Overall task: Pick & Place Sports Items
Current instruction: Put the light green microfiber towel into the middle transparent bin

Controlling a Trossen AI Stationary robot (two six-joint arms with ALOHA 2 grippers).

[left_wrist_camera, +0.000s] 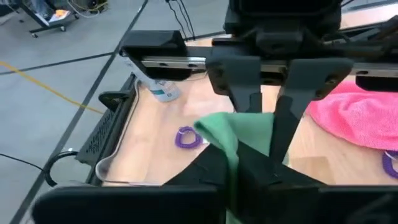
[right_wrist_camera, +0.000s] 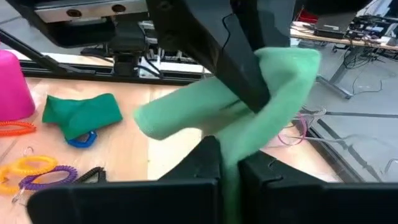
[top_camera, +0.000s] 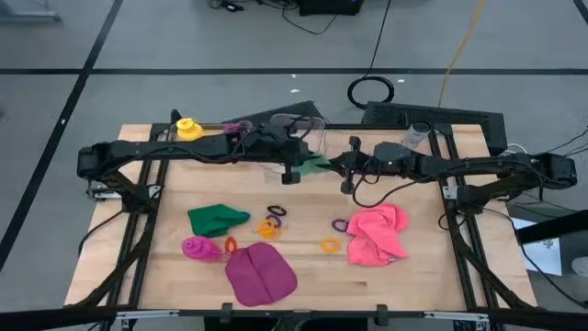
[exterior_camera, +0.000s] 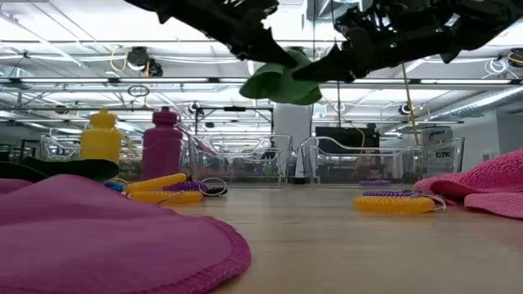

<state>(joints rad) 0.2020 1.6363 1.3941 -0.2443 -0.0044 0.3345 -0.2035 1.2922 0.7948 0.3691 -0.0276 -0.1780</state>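
Observation:
A soft green cloth hangs in the air above the middle of the table, with my left gripper and my right gripper both shut on it from opposite sides. A second green cloth, a magenta cloth and a pink cloth lie on the table. A yellow bottle and a magenta bottle stand at the far left. A magenta bottle lies near the front left. Small orange, purple and yellow rings lie between the cloths. My left gripper pinches a bunched fold of the green cloth between its two fingers, coming from the table's left and slanting down. The cloth is clear of the table. My right gripper pinches the green cloth's other end between its two fingers, roughly level from the table's right. A loose lobe of cloth sticks out sideways beyond the fingers, slack.
Clear plastic bins stand along the table's far edge, one just behind the grippers. A clear bottle stands at the far right. Bare wood shows between the pink cloth and the magenta cloth.

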